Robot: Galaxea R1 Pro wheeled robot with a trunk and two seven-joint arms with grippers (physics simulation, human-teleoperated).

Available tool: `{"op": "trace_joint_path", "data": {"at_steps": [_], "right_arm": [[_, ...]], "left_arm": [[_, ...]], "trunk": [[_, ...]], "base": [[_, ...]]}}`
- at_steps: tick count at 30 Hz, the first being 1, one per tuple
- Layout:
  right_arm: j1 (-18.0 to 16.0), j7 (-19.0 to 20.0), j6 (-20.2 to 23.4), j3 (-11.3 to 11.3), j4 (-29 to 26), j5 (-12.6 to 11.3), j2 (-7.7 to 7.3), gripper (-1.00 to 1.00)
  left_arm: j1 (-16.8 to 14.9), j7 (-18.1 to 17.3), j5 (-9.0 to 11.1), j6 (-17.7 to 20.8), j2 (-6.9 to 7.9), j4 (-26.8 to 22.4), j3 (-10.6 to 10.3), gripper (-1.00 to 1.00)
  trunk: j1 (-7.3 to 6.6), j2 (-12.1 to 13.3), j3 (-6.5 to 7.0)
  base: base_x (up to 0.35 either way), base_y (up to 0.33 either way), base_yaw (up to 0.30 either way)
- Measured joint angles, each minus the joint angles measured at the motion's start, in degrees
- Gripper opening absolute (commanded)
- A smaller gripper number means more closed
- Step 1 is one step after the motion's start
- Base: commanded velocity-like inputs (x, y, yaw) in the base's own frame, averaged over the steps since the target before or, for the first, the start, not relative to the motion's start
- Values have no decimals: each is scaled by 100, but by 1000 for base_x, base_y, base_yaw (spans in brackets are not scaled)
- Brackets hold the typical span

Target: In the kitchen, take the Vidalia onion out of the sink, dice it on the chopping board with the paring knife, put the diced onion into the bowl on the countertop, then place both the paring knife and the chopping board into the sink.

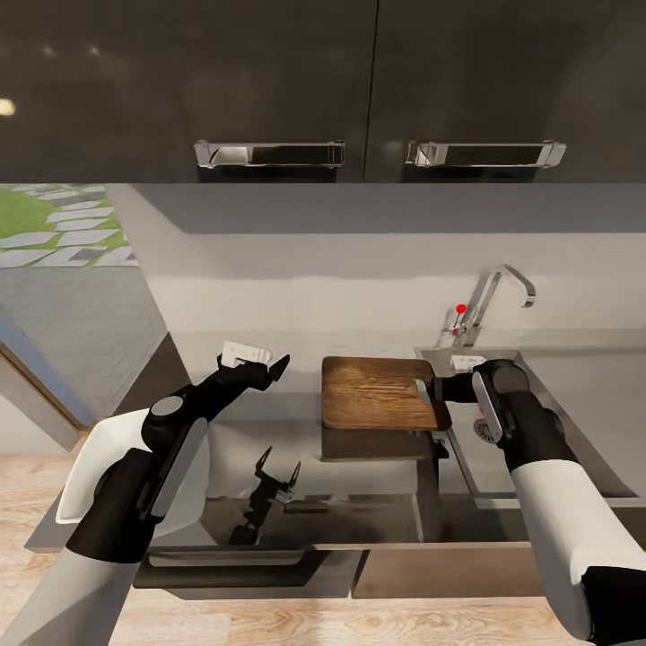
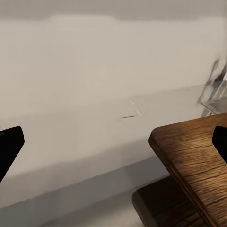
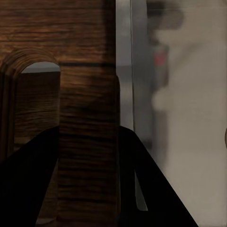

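Right pincer [image 1: 429, 392] pinching chopping board [image 1: 377, 392] at its sink-side end, board lifted off counter [image 1: 269, 431], flat, long axis running away from pincer toward left arm. Sink [image 1: 556, 422] just behind right pincer, nearer that arm. Left pincer [image 1: 269, 363] spread, empty, short of board's far end. Tap [image 1: 489, 305] beyond the sink.

Grey table [image 1: 269, 431] runs along the wall, steel sink [image 1: 574, 431] set in at right. White bowl [image 1: 85, 467] sits at the left end, partly behind an arm.
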Motion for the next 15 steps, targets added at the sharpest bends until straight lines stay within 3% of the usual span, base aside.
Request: {"op": "trace_joint_path", "data": {"at_steps": [15], "right_arm": [[0, -1, 0, 5, 165, 9, 0, -100]], "left_arm": [[0, 0, 0, 0, 0, 0, 0, 100]], "trunk": [[0, 0, 0]], "base": [[-4, 0, 0]]}}
